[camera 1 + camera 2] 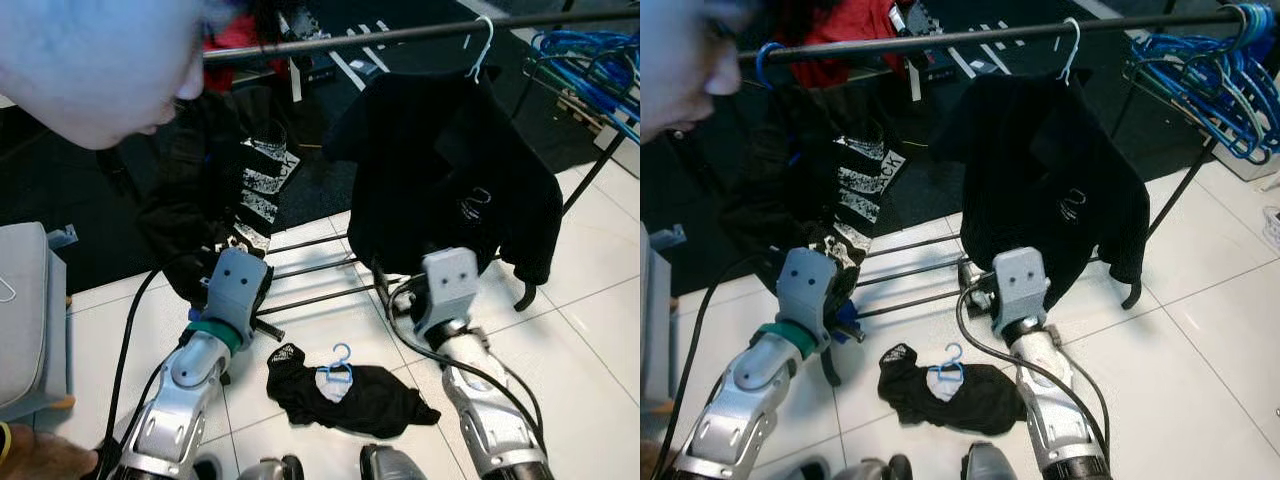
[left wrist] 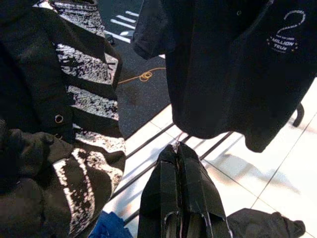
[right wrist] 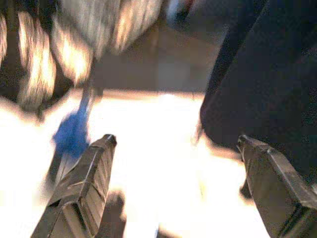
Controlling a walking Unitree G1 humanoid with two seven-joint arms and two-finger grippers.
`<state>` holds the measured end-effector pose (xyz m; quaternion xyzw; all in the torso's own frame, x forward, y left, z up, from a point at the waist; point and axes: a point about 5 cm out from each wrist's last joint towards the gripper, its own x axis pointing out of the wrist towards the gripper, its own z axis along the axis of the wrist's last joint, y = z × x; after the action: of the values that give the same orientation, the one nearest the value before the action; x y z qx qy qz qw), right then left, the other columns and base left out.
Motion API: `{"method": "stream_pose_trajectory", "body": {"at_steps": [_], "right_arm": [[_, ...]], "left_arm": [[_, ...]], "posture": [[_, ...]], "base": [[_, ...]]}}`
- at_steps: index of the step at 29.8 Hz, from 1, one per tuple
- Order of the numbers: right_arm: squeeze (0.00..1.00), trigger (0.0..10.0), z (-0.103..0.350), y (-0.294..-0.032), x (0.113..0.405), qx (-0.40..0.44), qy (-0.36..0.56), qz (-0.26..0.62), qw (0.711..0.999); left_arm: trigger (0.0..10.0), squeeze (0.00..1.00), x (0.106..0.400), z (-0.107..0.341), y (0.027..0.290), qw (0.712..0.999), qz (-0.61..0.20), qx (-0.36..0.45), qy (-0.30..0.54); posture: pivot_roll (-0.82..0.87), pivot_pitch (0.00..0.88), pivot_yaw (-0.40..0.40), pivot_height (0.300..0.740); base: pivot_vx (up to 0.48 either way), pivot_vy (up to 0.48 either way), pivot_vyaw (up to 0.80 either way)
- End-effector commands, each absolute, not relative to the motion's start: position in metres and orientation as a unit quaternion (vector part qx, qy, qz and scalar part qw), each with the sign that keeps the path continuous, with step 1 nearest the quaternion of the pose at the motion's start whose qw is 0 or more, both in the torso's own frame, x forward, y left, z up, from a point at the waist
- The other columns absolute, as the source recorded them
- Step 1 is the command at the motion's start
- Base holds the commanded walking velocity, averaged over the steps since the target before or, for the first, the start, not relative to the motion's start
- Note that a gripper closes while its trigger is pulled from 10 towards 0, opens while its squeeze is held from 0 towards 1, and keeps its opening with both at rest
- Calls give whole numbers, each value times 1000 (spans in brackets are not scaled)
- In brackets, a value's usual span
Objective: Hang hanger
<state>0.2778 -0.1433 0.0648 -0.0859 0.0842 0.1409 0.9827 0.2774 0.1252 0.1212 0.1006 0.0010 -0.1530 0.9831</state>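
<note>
A grey padded seat stood at the left. The left gripper [image 2: 179, 163] had its fingers pressed together, empty. On the floor between the arms lay the blue hanger [image 1: 338, 368] on black clothing [image 1: 375, 402]. The right gripper [image 3: 178, 158] gaped wide, empty.

One dark metal clothes rail [image 1: 980, 37] stood ahead, and two garments hung on it: a black jacket with white print [image 1: 452, 180] and a black-and-white patterned top [image 1: 862, 180]. One black garment on a light-blue plastic hanger [image 1: 340, 366] lay on the white tiles. A bunch of blue hangers [image 1: 1200, 75] dangled (too tangled to count). Two silver arms showed.
</note>
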Motion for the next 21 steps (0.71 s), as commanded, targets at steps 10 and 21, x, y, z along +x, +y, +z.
{"method": "stream_pose_trajectory", "body": {"at_steps": [10,21], "right_arm": [[0,10000,16,-161,268,-95,258,162,948],[0,10000,46,-162,288,-100,163,120,974]], "left_arm": [[10000,0,277,116,123,983,-154,100,10],[10000,0,277,116,121,983,-153,99,8]], "posture": [[-180,90,112,740],[-184,97,108,740]], "base": [[0,0,0],[0,0,0]]}}
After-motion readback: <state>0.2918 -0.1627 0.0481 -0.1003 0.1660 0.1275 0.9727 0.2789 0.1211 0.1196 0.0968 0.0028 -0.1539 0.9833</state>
